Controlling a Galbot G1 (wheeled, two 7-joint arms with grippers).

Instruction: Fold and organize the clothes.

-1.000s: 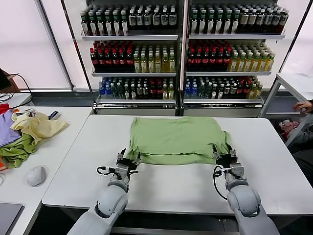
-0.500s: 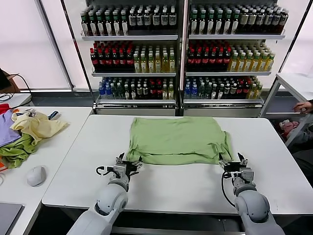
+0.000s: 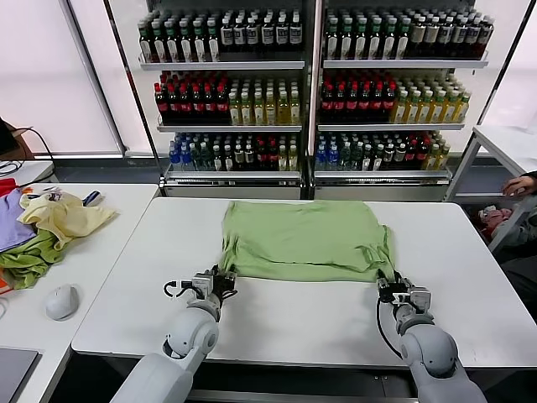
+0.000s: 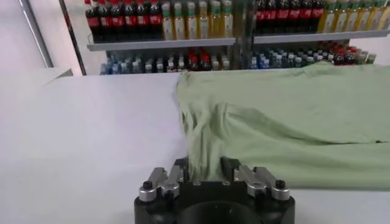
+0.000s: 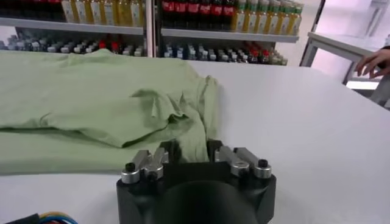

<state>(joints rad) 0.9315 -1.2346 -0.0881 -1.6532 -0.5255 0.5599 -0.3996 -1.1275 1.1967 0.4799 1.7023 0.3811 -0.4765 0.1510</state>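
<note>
The light green shirt [image 3: 300,239] lies flat in the middle of the white table [image 3: 470,252], plain side up, its print hidden. My left gripper [image 3: 216,284] is low at the shirt's near left corner, still closing on a pinch of the fabric that runs up between its fingers in the left wrist view [image 4: 206,170]. My right gripper [image 3: 389,285] is at the near right corner, still closing on the fabric there, as the right wrist view [image 5: 190,149] shows. The shirt [image 4: 286,115] spreads away from both grippers, with a wrinkled sleeve [image 5: 183,100] by the right one.
A heap of pale yellow, green and purple garments [image 3: 46,228] and a grey mouse [image 3: 62,300] lie on the side table at the left. Bottle shelves [image 3: 310,92] stand behind. A person's hand [image 3: 520,181] rests by a table at the right.
Both grippers have dropped and drawn back a little toward the table's near edge, from spread over the shirt's near edge to closing on its near corners.
</note>
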